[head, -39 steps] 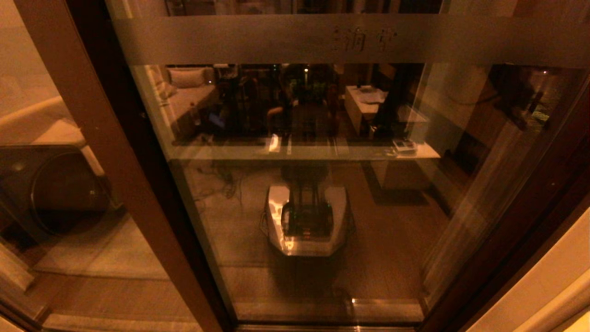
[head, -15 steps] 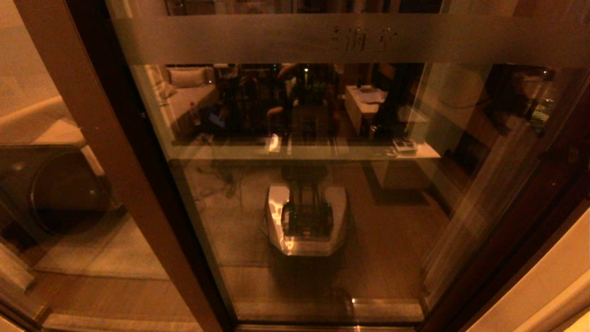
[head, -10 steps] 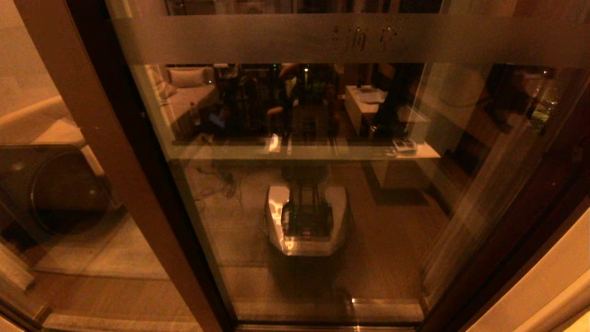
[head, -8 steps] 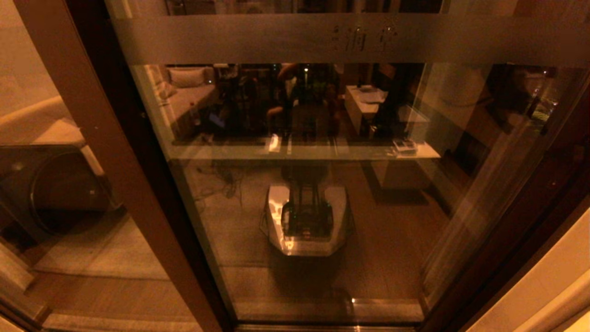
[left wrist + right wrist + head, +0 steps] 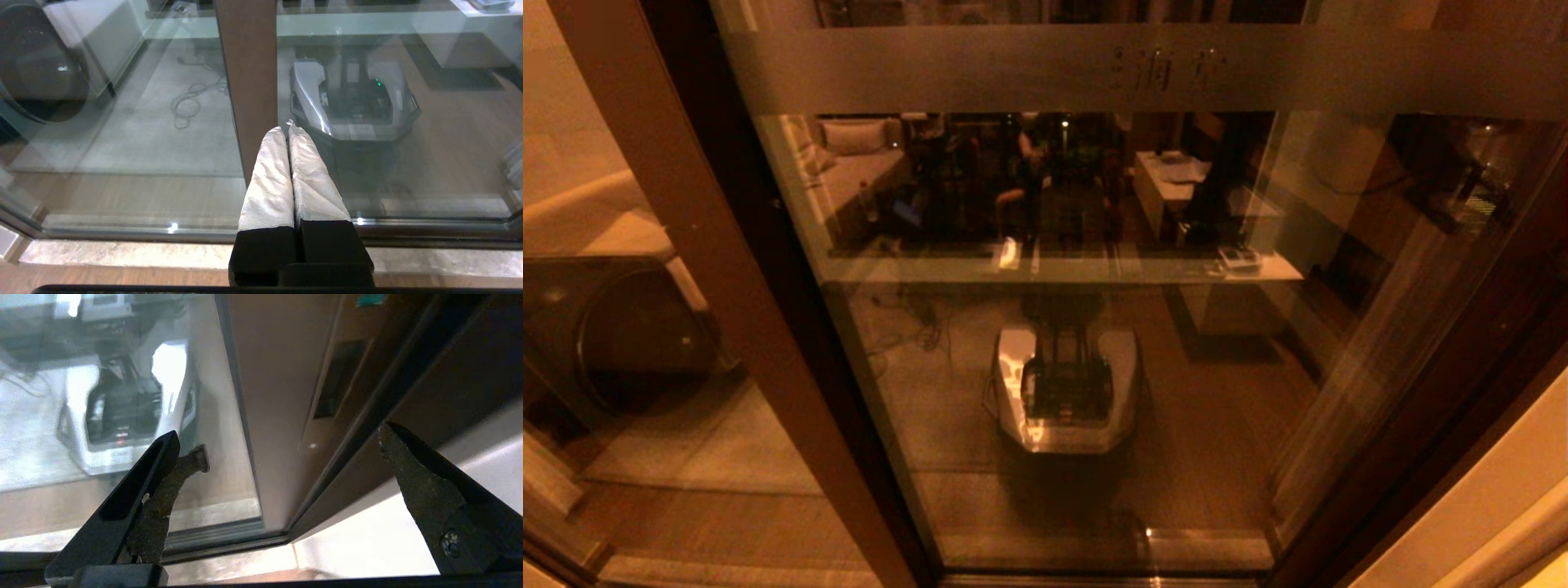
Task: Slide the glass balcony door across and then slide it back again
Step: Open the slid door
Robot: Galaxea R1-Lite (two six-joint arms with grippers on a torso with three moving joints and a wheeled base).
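Although neither arm shows in the head view, the glass balcony door point(image 5: 1094, 327) fills it from about 10 o'clock to 4 o'clock, its frosted band point(image 5: 1143, 69) with faint characters running across the top. Its tall axis stands upright, so any travel must run sideways along the floor track point(image 5: 220, 535).

At 9 o'clock stands the fixed brown-framed panel point(image 5: 621, 343), its broad stile point(image 5: 711, 269) overlapping the door's left edge. At 3 o'clock the door's own dark stile point(image 5: 1437, 392) meets the pale wall point(image 5: 1494, 490); the door looks fully across to that side.

In the right wrist view the right gripper point(image 5: 286, 457) hangs with its fingers spread wide, holding nothing. The slim recessed handle point(image 5: 335, 379) lies ahead of it at roughly 1 o'clock, near but not touched. This arm is the nearer one to the handle, and the coming move likely turns on bringing one finger into that recess. The jamb point(image 5: 408, 375) just beside the handle leaves little room.

Seen from its own wrist, the left gripper point(image 5: 286, 128) has its padded fingers point(image 5: 269, 179) pressed together on nothing, tips pointed at the fixed stile's edge; whether they touch it is unclear.
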